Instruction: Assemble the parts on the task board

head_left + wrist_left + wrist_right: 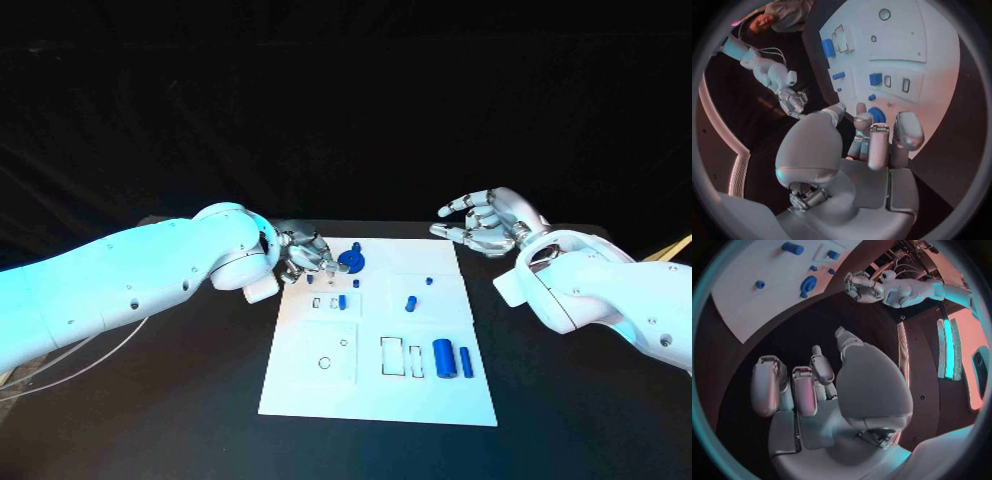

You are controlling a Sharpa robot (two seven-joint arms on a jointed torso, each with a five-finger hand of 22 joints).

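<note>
The white task board [378, 385] lies in the middle of the black table. A blue round part [355, 262] sits near its far left corner. My left hand [306, 256] hovers right beside that part with bent fingers [878, 142]; the part [876, 115] shows just past them, and I cannot tell if they touch. Small blue pieces [411, 303] lie mid-board, and two blue cylinders [444, 357] lie near the front right. My right hand [490, 222] hangs above the table off the board's far right corner, fingers curved and apart, holding nothing [817, 385].
Rectangular slots [392, 355] and a round hole [326, 362] mark the board's near half. A pale cable [65, 360] hangs from my left arm. A wooden edge [675, 246] shows at the far right.
</note>
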